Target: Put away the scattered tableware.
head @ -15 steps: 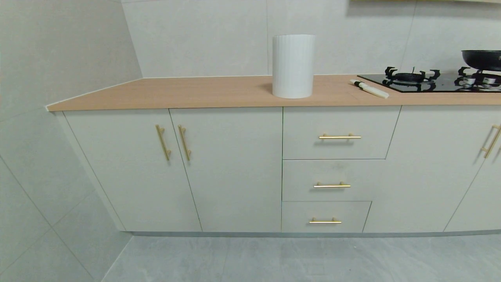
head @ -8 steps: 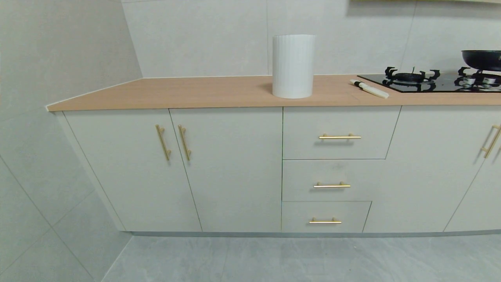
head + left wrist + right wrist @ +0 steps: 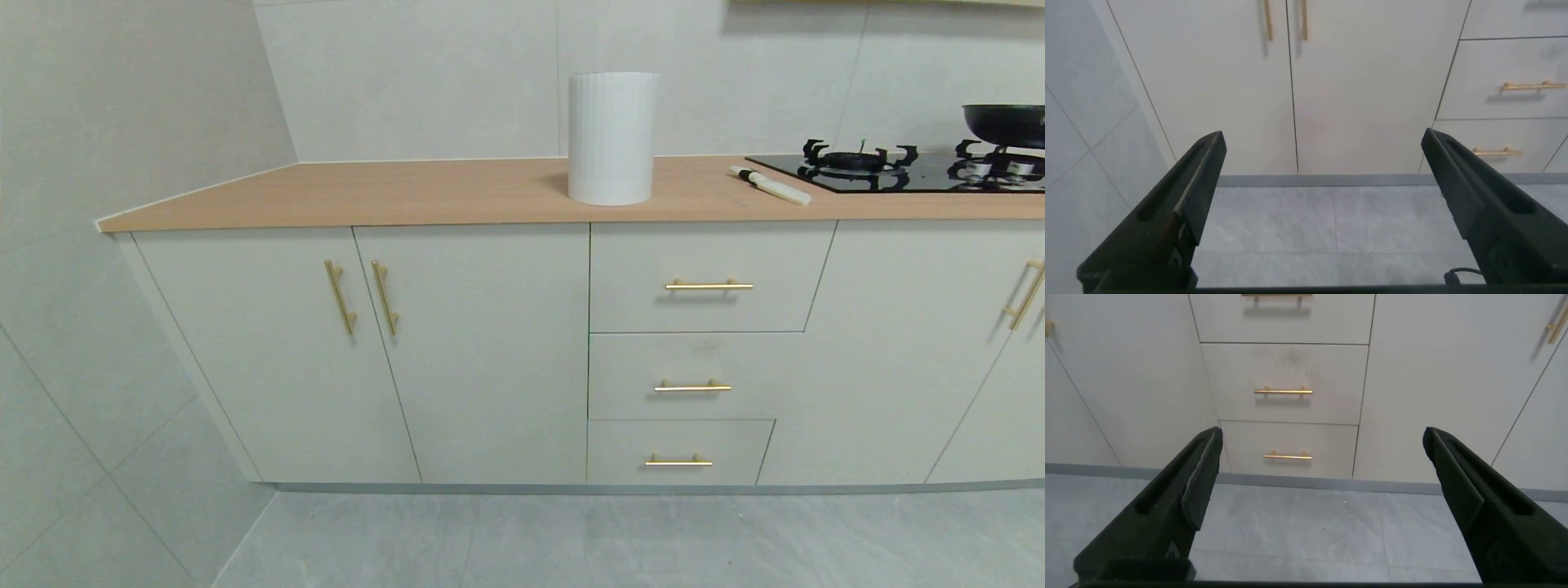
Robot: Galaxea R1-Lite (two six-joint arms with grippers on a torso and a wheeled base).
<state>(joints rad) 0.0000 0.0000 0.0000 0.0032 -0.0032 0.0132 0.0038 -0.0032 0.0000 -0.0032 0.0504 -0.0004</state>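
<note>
"On the counter, in the head view, what have I got?"

"You have a white ribbed canister (image 3: 611,137) standing upright near the middle of the counter (image 3: 408,194). To its right, apart from it, a white utensil (image 3: 770,185) with a dark tip lies flat (knife or not, you can't tell from here). It sits just beside the near left corner of the black hob (image 3: 890,178), and a dark pan (image 3: 1006,122) is on the far right burner. Below the canister you see three stacked drawers (image 3: 706,282), and left of them a pair of doors (image 3: 359,351), all shut."

"And the left wrist?"

"Your left gripper (image 3: 1323,140) hangs low over the grey floor (image 3: 1315,229), fingers spread wide and holding nothing. Past it you face the foot of the doors, with the lower drawers off to one side."

"The right wrist?"

"Much the same. Your right gripper (image 3: 1321,434) is released, fingers wide apart and bare, above the floor. It faces the drawers, and the lower two handles (image 3: 1283,392) show between its fingers. Both grippers sit well below the counter, well apart from the utensil and the canister."
</note>
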